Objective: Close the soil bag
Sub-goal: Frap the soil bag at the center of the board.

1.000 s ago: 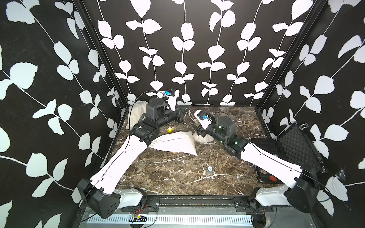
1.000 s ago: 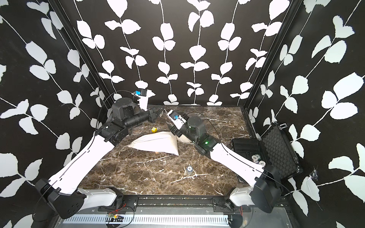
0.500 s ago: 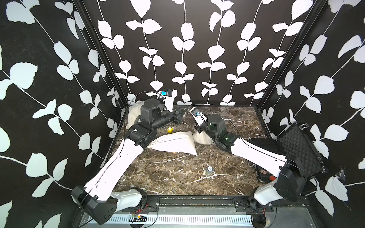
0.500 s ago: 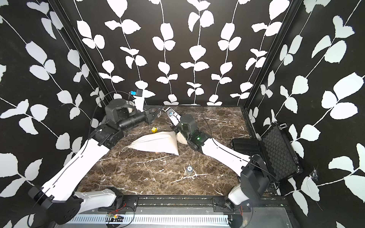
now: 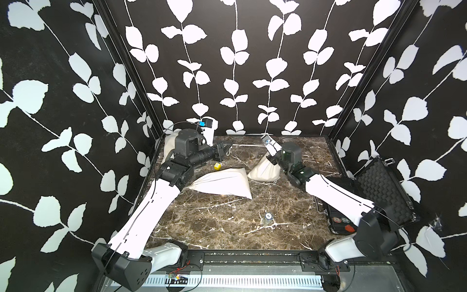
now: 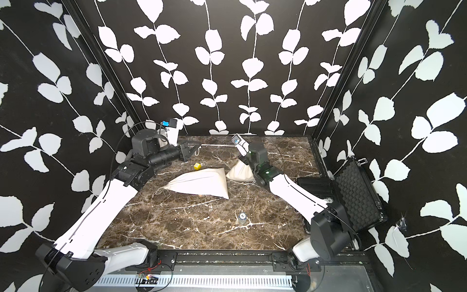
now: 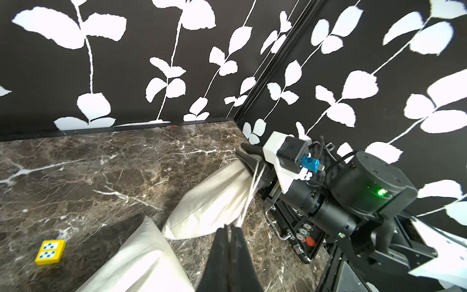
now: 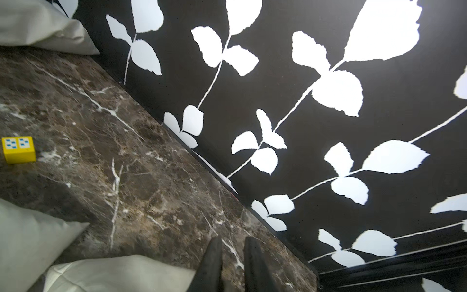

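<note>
A small bottle (image 5: pixel 267 217) stands alone on the near counter (image 5: pixel 202 227). Beyond it a spare sack (image 5: pixel 222 183) lies flat. Farther back the soil bag (image 5: pixel 262 170) sits propped, its neck clamped in the right hand (image 7: pixel 243 154), apparently as an anchor. This lets the left hand (image 7: pixel 229 228), pressed together on the taut drawstring (image 7: pixel 249 197), cinch the mouth closed.

Black walls (image 5: pixel 227 75) printed with white leafy vines close me in on three sides, meeting at black corner posts (image 5: pixel 130 75). My surface (image 5: pixel 214 227) is dark brown marble threaded with white veins, running back to touch the far wall, and a black rail (image 5: pixel 240 255) edges its near side. The light is bright and even, with soft shadows.
</note>
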